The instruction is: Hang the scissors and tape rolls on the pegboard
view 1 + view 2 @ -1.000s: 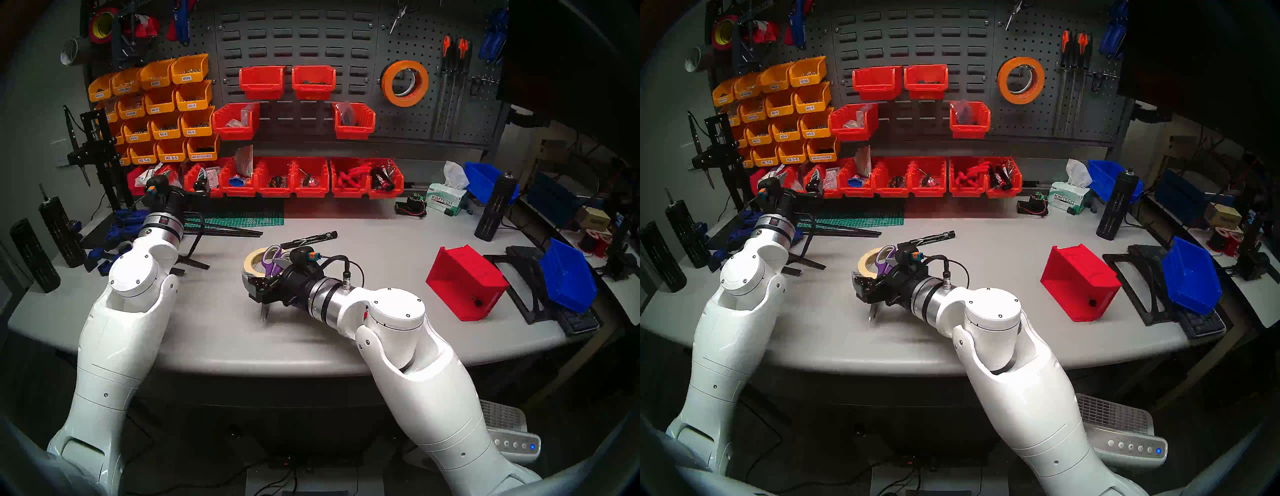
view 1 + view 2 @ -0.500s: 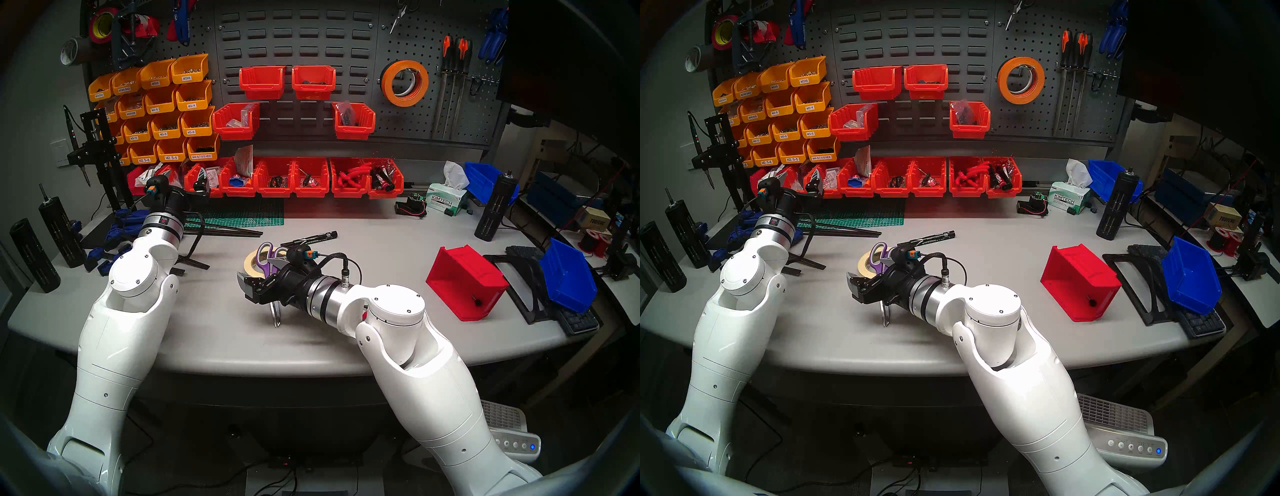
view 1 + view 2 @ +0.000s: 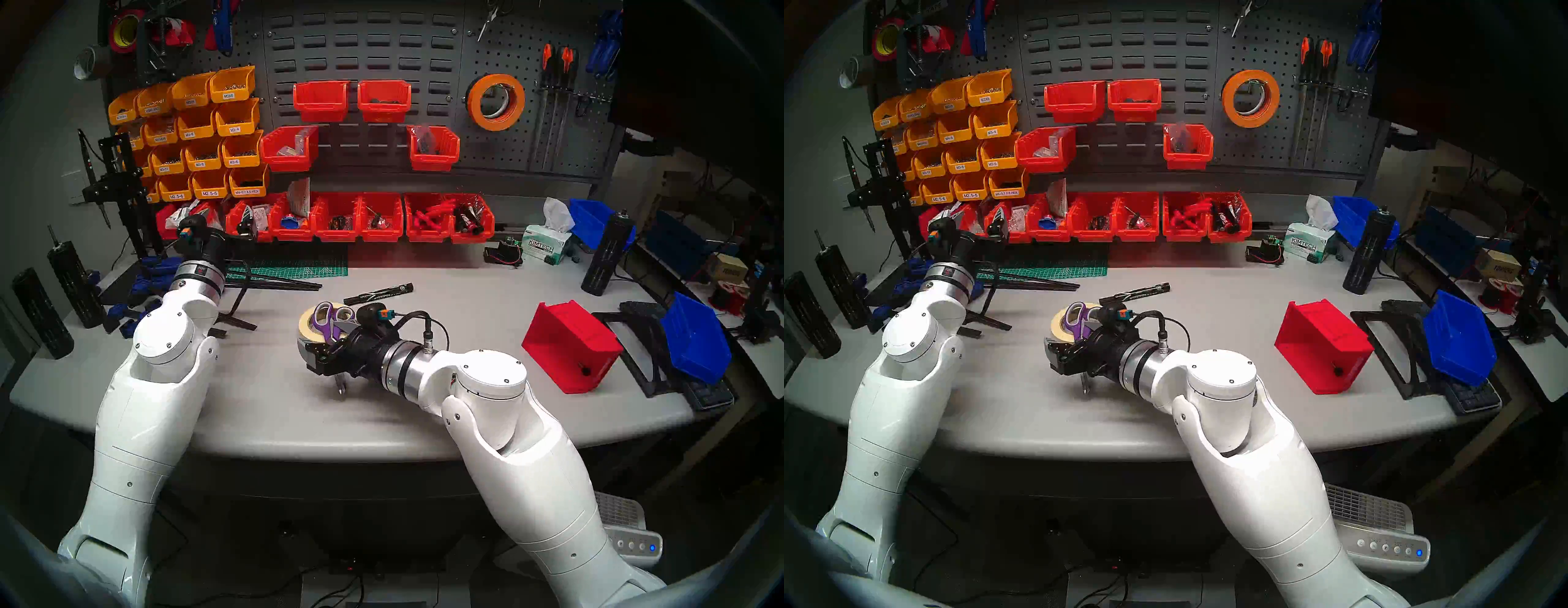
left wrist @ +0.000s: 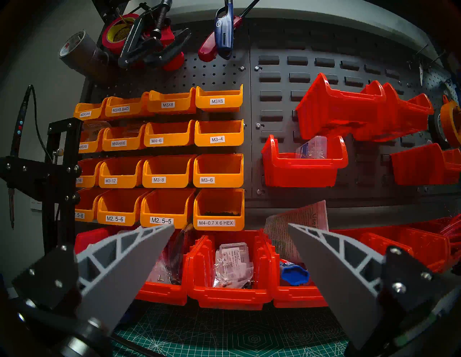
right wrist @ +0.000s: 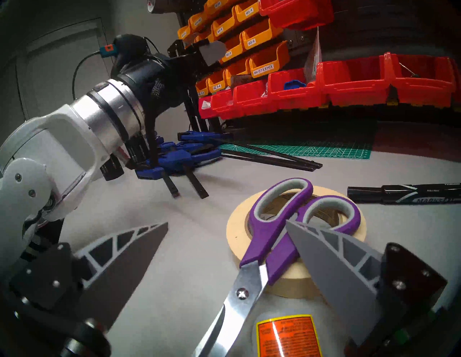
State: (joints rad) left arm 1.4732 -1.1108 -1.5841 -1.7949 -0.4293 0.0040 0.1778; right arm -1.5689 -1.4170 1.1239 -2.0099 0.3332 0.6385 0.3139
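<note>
The purple-handled scissors [image 5: 269, 239] lie with their loops on the cream tape roll [image 5: 237, 229] at mid-table, silver blades pointing at the table's front edge. My right gripper [image 5: 225, 223] is open over them. One finger [image 5: 324, 261] lies against the handles, the other stands far off to the side. From the head, scissors [image 3: 326, 318], cream roll [image 3: 306, 329] and right gripper [image 3: 312, 346] sit together. The orange tape roll [image 3: 515, 106] hangs on the pegboard [image 3: 488, 144], a black roll's edge [image 3: 469, 104] behind it. My left gripper [image 4: 230, 225] is open and empty before the red bins.
A black marker [image 3: 379, 293] lies just behind the cream roll. A tipped red bin [image 3: 568, 344] and blue bins [image 3: 695, 339] stand to the right. Black rods [image 3: 271, 280], blue clamps [image 3: 144, 280] and a green mat [image 3: 297, 267] lie at left, red bins [image 3: 360, 220] along the back.
The scissors have swung on the cream roll: their blade tip moved right and their loops now lie flatter. My right wrist shifted slightly right. The left arm has not moved.
</note>
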